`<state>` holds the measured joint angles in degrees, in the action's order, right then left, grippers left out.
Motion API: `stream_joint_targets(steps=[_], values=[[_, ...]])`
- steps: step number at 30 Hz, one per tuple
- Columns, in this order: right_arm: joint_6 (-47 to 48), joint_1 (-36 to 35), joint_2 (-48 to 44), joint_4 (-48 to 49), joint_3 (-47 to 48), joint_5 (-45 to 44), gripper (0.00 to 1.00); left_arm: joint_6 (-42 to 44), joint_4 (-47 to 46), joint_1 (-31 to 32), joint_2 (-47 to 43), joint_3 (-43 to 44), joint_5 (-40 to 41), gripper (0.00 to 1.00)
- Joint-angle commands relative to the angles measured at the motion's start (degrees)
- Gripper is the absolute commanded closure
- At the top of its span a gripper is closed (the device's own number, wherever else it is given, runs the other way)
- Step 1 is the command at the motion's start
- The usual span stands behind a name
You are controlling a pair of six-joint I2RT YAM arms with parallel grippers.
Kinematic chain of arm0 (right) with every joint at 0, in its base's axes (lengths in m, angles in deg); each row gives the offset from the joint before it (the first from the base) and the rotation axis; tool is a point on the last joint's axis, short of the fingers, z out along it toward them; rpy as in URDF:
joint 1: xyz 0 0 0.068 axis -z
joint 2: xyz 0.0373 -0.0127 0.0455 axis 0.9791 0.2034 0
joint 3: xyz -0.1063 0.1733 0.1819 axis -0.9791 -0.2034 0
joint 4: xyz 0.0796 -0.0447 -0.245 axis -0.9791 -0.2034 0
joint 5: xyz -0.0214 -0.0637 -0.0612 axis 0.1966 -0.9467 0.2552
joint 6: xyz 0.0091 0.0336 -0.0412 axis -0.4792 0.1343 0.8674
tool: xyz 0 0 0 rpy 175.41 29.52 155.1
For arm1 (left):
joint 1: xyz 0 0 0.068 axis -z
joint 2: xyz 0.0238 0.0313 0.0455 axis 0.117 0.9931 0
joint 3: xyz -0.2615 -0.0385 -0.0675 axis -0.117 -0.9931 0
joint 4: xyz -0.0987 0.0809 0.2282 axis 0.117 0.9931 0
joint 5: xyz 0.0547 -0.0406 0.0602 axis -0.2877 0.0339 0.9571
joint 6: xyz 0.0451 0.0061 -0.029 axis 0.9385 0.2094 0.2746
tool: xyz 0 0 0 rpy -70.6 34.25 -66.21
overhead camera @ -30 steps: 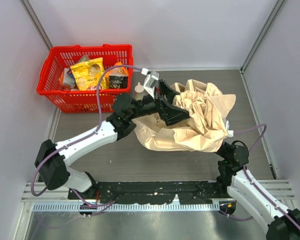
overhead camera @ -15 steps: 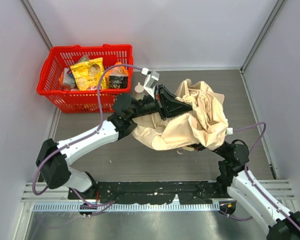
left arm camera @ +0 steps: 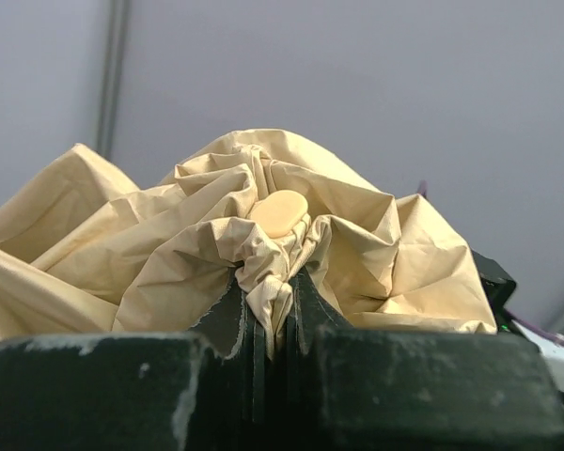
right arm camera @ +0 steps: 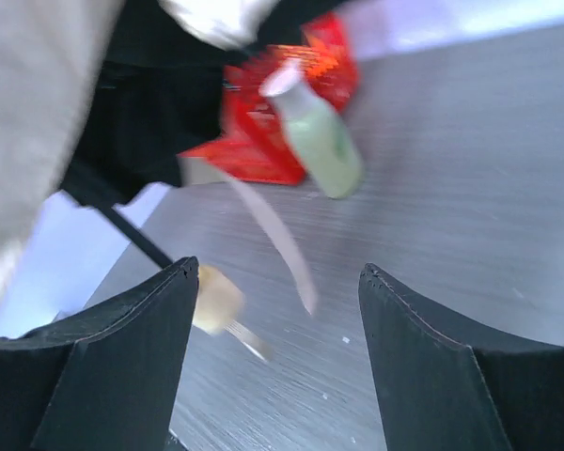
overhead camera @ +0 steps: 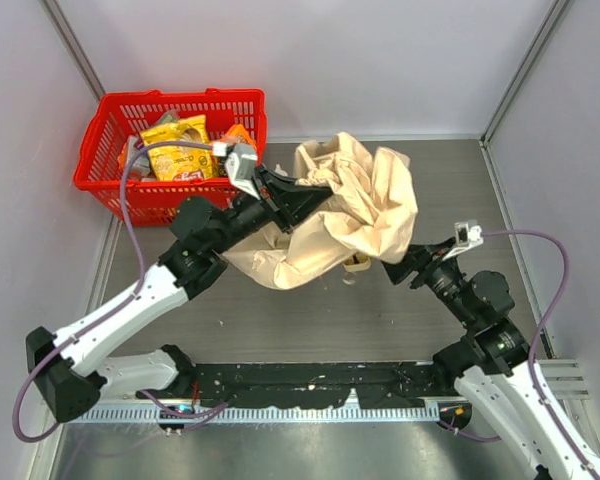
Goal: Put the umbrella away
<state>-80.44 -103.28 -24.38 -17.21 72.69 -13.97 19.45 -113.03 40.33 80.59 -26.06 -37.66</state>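
Note:
The umbrella (overhead camera: 365, 205) is a crumpled beige bundle held up over the middle of the table. My left gripper (overhead camera: 302, 198) is shut on a pinch of its fabric just below the pale tip cap (left arm camera: 280, 211); in the left wrist view the left gripper (left arm camera: 273, 315) has cloth squeezed between its jaws. The thin black shaft (right arm camera: 132, 235) and small pale knob handle (right arm camera: 216, 299) hang below the fabric, with the knob (overhead camera: 358, 262) well above the table. My right gripper (overhead camera: 395, 270) stands open just right of the knob; in its own view, the right gripper (right arm camera: 277, 277) holds nothing.
A red basket (overhead camera: 110, 180) holding snack packets stands at the back left, just left of the umbrella. A pale green squeeze bottle (right arm camera: 320, 141) stands near the red basket (right arm camera: 263, 150). Grey walls close in the table on three sides.
The left gripper shut on the fabric and carried the umbrella up and left, toward the basket. The right gripper opened, let go of the umbrella and drew back to the right.

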Motion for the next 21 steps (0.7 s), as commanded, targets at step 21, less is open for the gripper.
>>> stream_joint_targets(steps=[21], values=[[-11.7,0.1,10.4,4.0,17.1,9.6,0.30,-16.1,5.8,-1.3,4.9,6.8,17.5,1.00]])
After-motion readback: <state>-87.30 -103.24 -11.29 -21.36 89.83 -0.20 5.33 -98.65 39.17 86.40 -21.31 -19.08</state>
